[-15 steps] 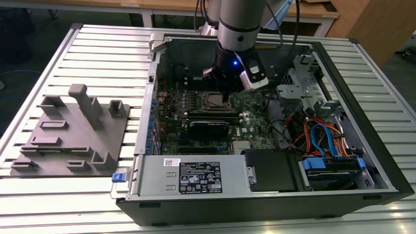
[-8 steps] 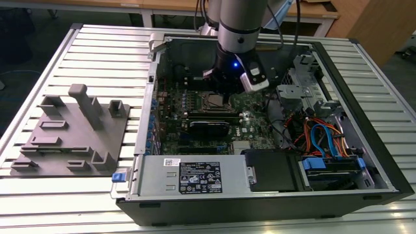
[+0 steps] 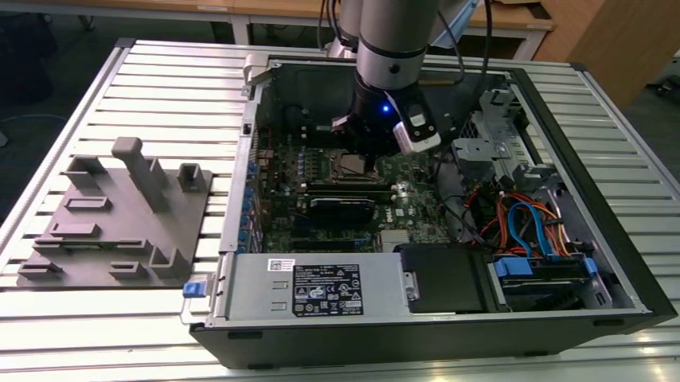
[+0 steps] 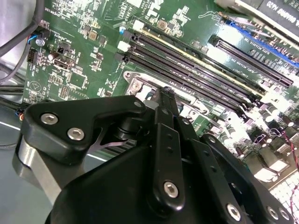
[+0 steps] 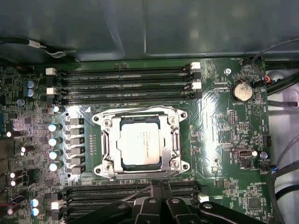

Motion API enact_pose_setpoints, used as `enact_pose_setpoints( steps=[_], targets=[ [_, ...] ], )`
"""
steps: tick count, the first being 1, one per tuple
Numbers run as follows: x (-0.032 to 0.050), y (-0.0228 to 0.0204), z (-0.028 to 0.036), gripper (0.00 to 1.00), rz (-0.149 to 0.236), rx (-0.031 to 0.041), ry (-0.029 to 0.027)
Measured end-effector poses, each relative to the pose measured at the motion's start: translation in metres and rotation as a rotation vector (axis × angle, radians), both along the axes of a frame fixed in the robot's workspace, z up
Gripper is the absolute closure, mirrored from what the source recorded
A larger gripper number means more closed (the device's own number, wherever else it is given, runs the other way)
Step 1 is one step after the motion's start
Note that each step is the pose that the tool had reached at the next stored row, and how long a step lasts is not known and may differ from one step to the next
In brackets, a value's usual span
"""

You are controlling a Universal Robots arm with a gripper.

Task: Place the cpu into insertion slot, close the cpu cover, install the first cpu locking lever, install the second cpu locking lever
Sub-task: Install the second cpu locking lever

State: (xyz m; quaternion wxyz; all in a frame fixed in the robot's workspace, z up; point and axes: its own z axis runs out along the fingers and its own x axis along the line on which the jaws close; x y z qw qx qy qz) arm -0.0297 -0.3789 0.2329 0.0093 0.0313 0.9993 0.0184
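The cpu [image 5: 142, 142], square with a silvery top, lies flat in the insertion slot [image 5: 100, 116] on the green board. The cpu cover [image 5: 108, 140], a silver frame, lies down around it, and the chip shows through its window. My gripper [image 5: 157, 185] is shut just beyond one edge of the socket, with nothing visibly between its black fingers. A thin metal lever [image 5: 135, 193] slants across the memory slots right beside the tips. In the second wrist view my gripper [image 4: 166, 92] points down at the socket's corner [image 4: 135, 84]. The exterior view has my gripper [image 3: 365, 148] low over the socket [image 3: 351, 165].
Long black memory slots [image 5: 126, 86] run along two sides of the socket. The open computer case [image 3: 595, 135] walls the board in, with cables [image 3: 521, 219] and drive bays on the exterior view's right. A grey fixture plate [image 3: 111, 215] lies on the slatted table at that view's left.
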Motion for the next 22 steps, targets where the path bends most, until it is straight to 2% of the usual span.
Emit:
enact_pose_setpoints(
  steps=[14,15,16,18,19,22],
  targets=[
    [-0.0002,-0.0003,0.0000,0.89,0.000,-0.0006,0.0000],
    [-0.0001,-0.0003,0.0001,0.89,0.000,-0.0008,0.0027],
    [0.0004,-0.0003,0.0000,0.89,0.000,-0.0005,0.0091],
    [0.0019,-0.0003,0.0000,0.89,0.000,-0.0006,0.0257],
    [0.0021,-0.0004,0.0001,0.89,0.000,-0.0007,0.0307],
    [0.0021,-0.0021,-0.0002,0.89,0.000,0.0006,0.0371]
  ],
)
